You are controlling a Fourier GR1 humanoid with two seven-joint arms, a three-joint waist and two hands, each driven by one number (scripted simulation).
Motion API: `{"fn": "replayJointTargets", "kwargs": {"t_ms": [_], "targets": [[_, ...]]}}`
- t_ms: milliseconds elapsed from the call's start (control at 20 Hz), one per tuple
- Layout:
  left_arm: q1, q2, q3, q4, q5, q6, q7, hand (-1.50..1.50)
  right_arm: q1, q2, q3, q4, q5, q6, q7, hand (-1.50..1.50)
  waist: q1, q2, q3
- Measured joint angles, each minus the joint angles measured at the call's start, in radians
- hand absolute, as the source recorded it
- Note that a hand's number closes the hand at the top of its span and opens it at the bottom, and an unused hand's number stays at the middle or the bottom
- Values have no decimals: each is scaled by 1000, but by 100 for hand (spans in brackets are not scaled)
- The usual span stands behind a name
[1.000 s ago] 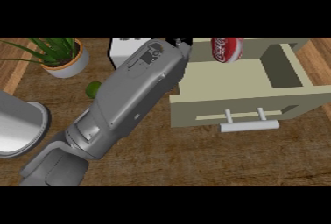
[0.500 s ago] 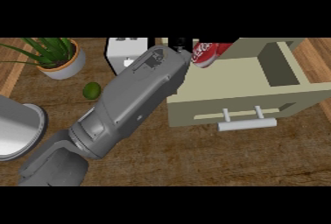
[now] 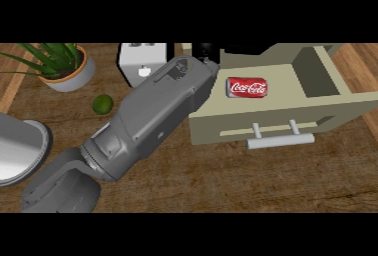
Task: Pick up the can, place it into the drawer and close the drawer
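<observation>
Noting can (image 3: 247, 87) on its side in open drawer (image 3: 339, 112), long axis left-right, just right of left hand (image 3: 204, 50) | hand's state: I cannot tell, mostly hidden.

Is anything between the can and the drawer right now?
Nothing visible stands in the way. The can lies on its side inside the open drawer. The left robot hand is at the drawer's far left corner, up and left of the can.
</observation>
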Motion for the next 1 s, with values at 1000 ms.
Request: {"fn": "replayJointTargets", "kwargs": {"t_ms": [1000], "targets": [[-9, 0, -11, -1, 123, 1, -160, -150, -106, -68, 16, -64, 252, 94, -196, -150, 23, 2, -1]]}}
